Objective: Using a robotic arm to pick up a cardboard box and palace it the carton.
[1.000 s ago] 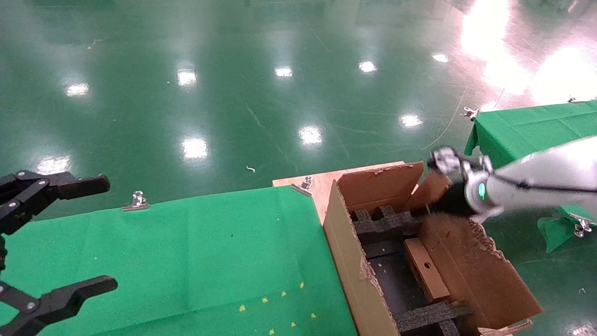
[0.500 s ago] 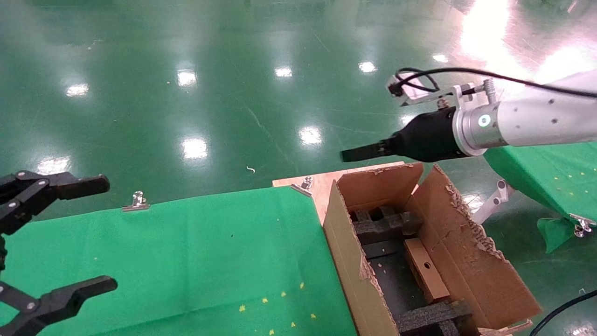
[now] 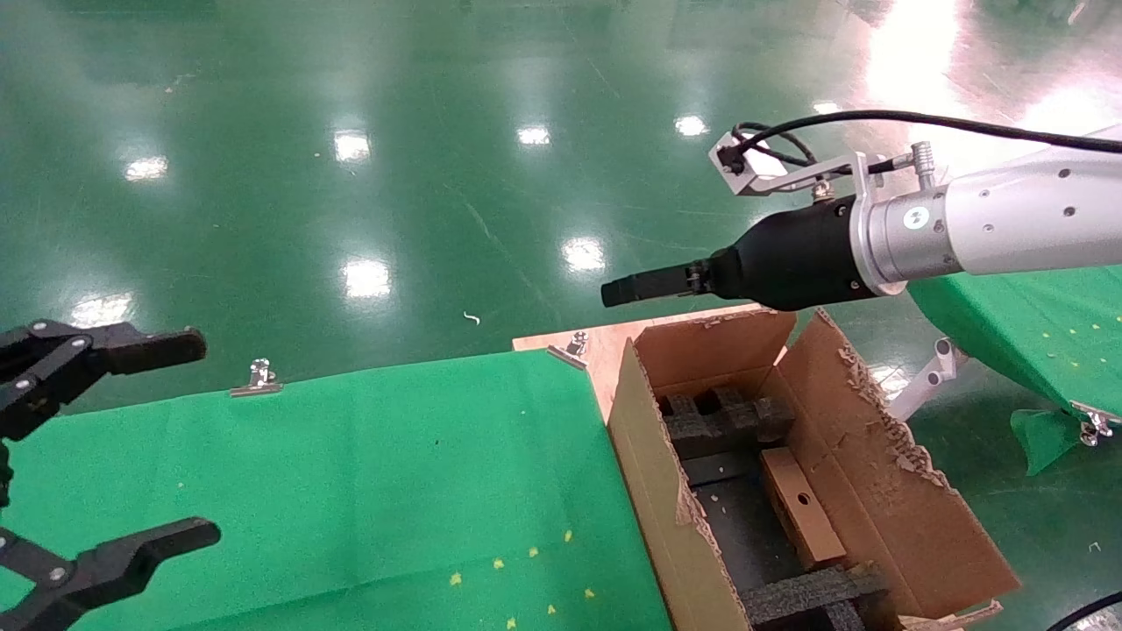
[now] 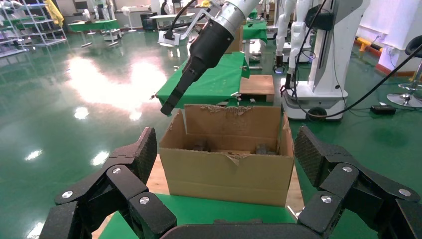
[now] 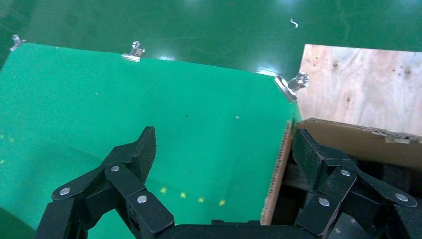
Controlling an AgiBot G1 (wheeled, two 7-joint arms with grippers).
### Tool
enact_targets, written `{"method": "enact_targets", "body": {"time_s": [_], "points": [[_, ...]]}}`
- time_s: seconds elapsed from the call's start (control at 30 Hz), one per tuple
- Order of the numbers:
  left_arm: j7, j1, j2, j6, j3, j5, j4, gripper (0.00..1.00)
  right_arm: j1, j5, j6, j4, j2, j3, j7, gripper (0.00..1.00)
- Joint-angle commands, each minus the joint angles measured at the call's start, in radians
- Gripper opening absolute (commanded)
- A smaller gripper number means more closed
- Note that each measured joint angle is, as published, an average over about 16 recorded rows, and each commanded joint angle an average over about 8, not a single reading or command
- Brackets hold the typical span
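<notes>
The small brown cardboard box (image 3: 793, 504) with a round hole lies inside the long carton (image 3: 653, 473), between black foam inserts (image 3: 719, 419). My right gripper (image 3: 618, 291), on the white arm, hovers above the carton's far flap and points left. It is open and empty in the right wrist view (image 5: 224, 149), over the carton's corrugated edge (image 5: 278, 174). My left gripper (image 3: 188, 438) is open and empty at the left over the green table. The left wrist view shows the left gripper (image 4: 224, 154) facing the carton (image 4: 229, 172), with the right gripper (image 4: 191, 74) above it.
A green cloth (image 3: 351, 473) covers the table, held by metal clips (image 3: 259, 379). A wooden board (image 3: 605, 346) lies under the carton. A second green-covered table (image 3: 1034, 333) stands at the right. White robot stands (image 4: 323, 50) are far off on the glossy floor.
My right arm has risen out of the carton's far end and swung left above the far flap. The cardboard box stays in the carton. The left arm has not moved.
</notes>
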Motion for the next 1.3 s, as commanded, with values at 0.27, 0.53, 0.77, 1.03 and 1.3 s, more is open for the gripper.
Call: {"method": "enact_targets", "body": {"time_s": [0.27, 0.53, 0.77, 1.03, 1.3], "points": [[0.000, 0.000, 0.000, 0.000, 0.000, 0.000, 0.000, 1.00, -0.092, 0.050, -0.048, 0.010, -0.006, 0.111, -0.136, 1.00], [0.000, 0.000, 0.000, 0.000, 0.000, 0.000, 0.000, 1.00, -0.205, 0.123, -0.112, 0.022, -0.012, 0.252, -0.304, 1.00], [0.000, 0.000, 0.000, 0.000, 0.000, 0.000, 0.000, 1.00, -0.304, 0.187, -0.168, 0.033, -0.017, 0.376, -0.452, 1.00], [0.000, 0.000, 0.000, 0.000, 0.000, 0.000, 0.000, 1.00, -0.417, 0.260, -0.232, 0.046, -0.022, 0.517, -0.620, 1.00], [0.000, 0.000, 0.000, 0.000, 0.000, 0.000, 0.000, 1.00, -0.530, 0.333, -0.296, 0.059, -0.028, 0.658, -0.788, 1.00]]}}
